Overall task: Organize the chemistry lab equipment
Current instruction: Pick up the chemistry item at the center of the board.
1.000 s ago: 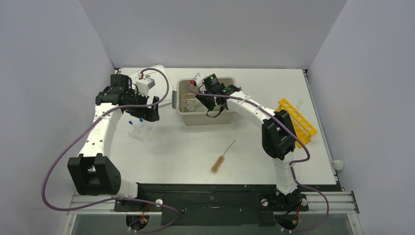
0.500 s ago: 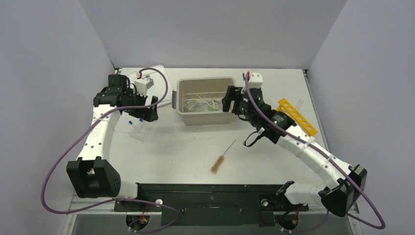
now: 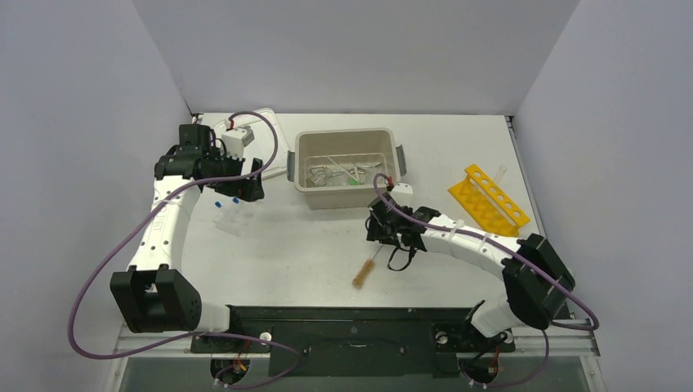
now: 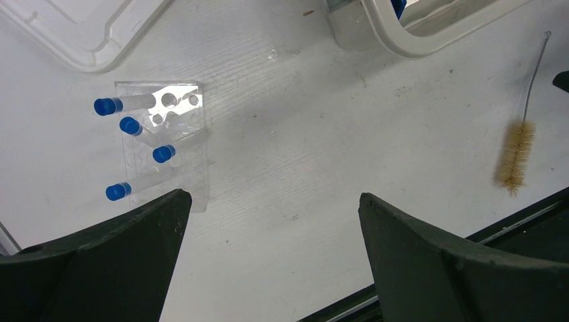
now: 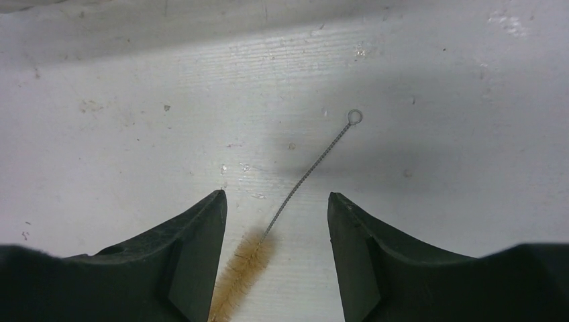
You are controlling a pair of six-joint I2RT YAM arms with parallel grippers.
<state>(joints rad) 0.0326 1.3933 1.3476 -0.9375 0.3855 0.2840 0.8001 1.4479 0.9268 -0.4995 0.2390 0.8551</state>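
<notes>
Your right tool (image 5: 275,201) is spread, one finger on either side of the wire brush (image 5: 243,268), straddling its twisted stem without pinching it. The brush lies flat on the table (image 3: 286,245) toward the near edge, about midway along, bristle end nearest you. Your left tool (image 4: 272,198) stands wide apart, gripping nothing, over the clear rack (image 4: 171,168) of blue-capped tubes (image 4: 107,105) by the left edge; metal forceps (image 3: 325,173) sit in the beige tub (image 3: 343,198) toward the far edge, yellow rack (image 3: 489,204) by the right edge.
</notes>
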